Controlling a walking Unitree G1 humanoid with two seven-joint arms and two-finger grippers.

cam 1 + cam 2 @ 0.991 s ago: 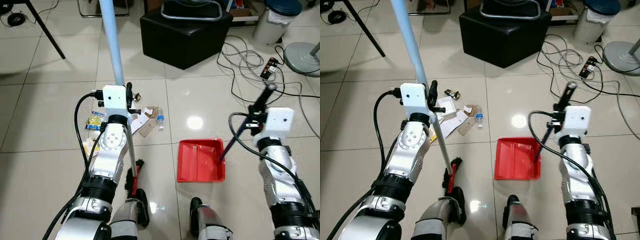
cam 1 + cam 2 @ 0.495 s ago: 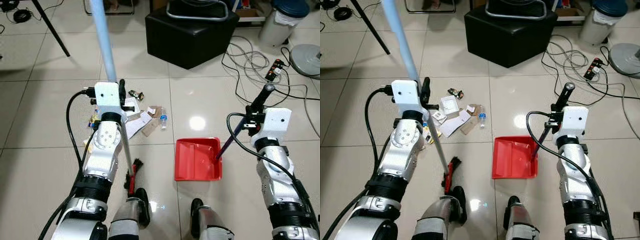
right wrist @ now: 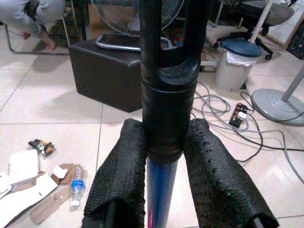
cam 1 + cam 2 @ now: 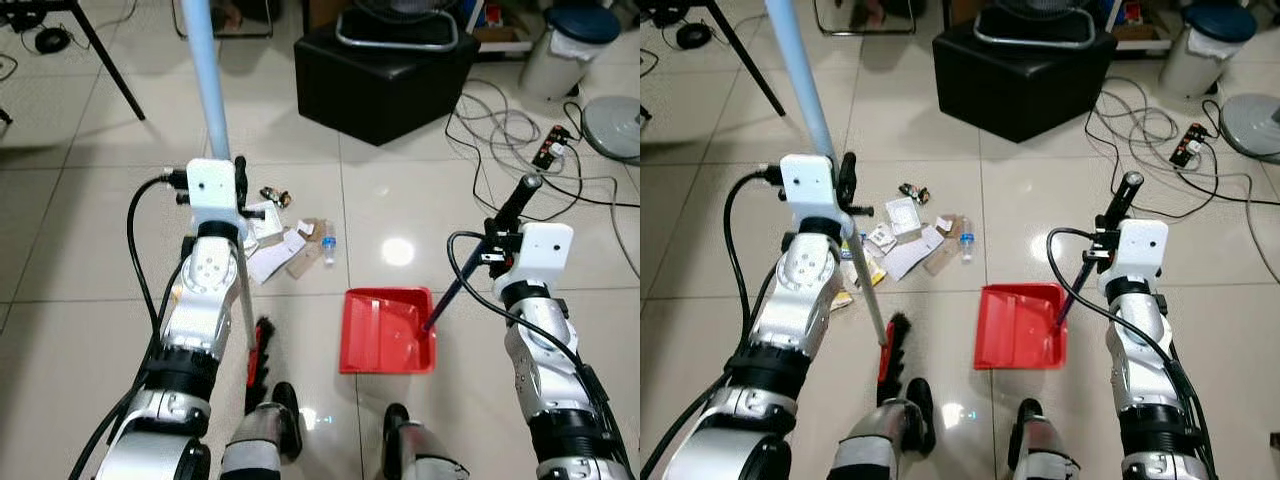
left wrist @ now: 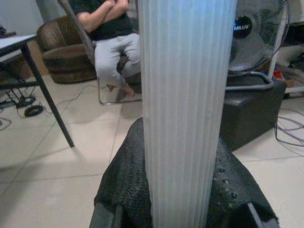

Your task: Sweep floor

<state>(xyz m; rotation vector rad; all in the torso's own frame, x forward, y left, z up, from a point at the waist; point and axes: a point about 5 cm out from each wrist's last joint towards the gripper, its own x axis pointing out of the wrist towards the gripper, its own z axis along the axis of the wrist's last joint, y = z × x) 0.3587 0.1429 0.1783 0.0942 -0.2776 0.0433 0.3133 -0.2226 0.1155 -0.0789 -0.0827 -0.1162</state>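
A long broom with a pale blue ribbed handle [image 4: 211, 85] is held by the left gripper [image 4: 238, 185], whose black fingers are closed around the shaft; the broom's long axis is tilted, the handle rising up and away past the gripper while the thin lower shaft slants down toward the robot to a red-and-black brush head [image 4: 261, 352] resting on the glossy white tiled floor [image 4: 90, 250] just ahead of the robot's feet. A red plastic dustpan [image 4: 385, 330] is seen lying flat on the tiles to the right of the brush head, its dark upright handle [image 4: 470, 255] slanting up and to the right into the right gripper [image 3: 164, 156], whose padded fingers are clamped on either side of it. A scatter of litter [image 4: 285, 240], made up of paper scraps, torn cardboard, what appears to be a small clear bottle and wrappers, is spread beyond the brush head and dustpan, beside the left forearm. A black cube-shaped ottoman [image 4: 385, 75] stands farther off, with tangled cables [image 4: 500, 130] to its right. A seated person [image 5: 111, 42] is visible in the left wrist view.
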